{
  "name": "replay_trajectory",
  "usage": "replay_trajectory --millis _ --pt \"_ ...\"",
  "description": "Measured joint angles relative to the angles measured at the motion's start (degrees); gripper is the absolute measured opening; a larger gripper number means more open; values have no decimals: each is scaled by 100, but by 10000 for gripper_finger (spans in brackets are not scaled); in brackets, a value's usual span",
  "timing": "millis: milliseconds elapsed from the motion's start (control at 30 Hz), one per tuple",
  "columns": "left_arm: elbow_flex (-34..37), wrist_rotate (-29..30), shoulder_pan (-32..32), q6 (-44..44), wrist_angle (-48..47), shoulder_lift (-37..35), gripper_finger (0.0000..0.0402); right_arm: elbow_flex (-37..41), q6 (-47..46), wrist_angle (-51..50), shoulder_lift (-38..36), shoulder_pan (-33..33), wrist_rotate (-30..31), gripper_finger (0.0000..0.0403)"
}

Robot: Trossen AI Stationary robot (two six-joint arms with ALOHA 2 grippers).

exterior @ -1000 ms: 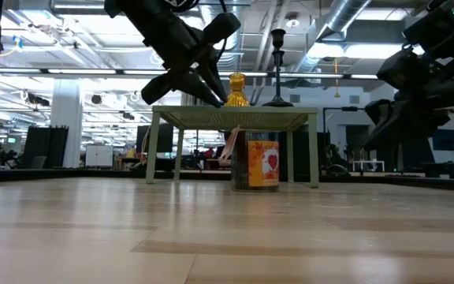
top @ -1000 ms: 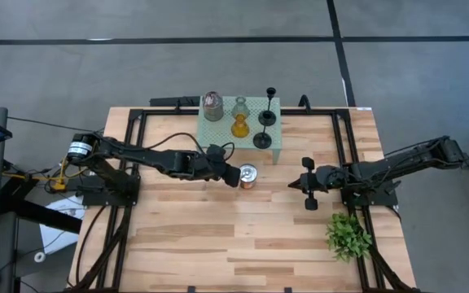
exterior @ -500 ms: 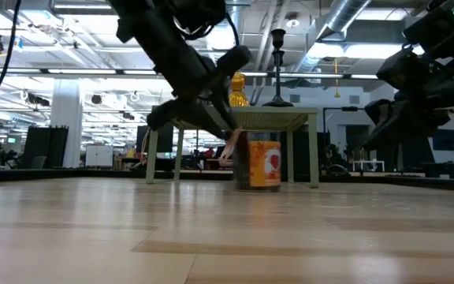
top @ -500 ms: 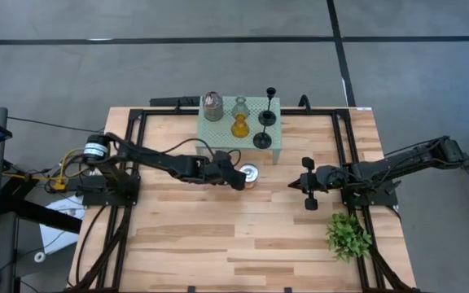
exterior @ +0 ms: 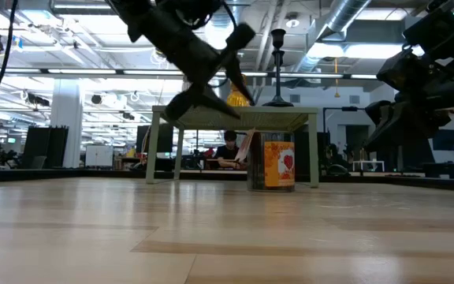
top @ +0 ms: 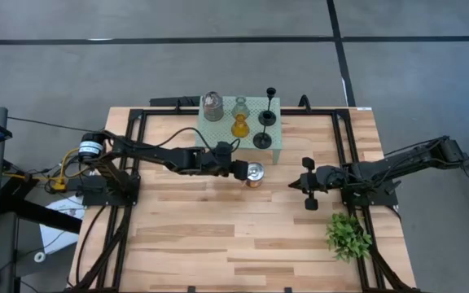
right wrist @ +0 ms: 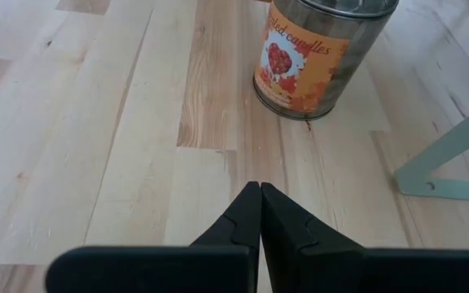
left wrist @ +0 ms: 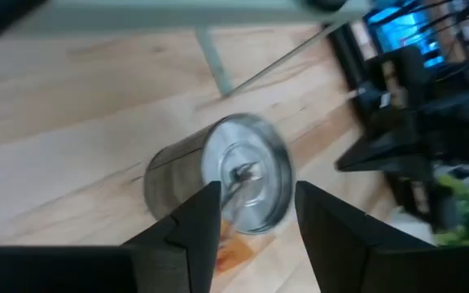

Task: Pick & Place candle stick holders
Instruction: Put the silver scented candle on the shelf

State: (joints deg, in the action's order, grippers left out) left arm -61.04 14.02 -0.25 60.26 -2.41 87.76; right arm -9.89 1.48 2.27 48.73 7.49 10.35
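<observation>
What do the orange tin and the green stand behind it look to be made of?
The orange tin looks like thin metal: bright silvery rim and lid, with a printed orange label around it. The green stand seems to be painted metal, pale matte green, with a mesh-patterned top and slim legs; coated plastic can't be ruled out. The tabletop is pale wood planks.

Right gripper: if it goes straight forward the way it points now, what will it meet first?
Most likely the orange-and-silver tin. It stands straight ahead of the shut right gripper, with only bare table between them.
</observation>
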Motion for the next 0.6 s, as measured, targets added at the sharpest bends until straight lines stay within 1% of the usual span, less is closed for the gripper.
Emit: replay_trajectory --millis 200,400,600 --pt "3 0 -7 -143 -16 -87 144 2 0 -8 0 0 0 0" --pt "7 -7 -7 -132 -10 223 133 2 0 -12 0 0 2 0" --pt "7 -2 -7 -130 37 353 132 2 0 -12 0 0 0 0"
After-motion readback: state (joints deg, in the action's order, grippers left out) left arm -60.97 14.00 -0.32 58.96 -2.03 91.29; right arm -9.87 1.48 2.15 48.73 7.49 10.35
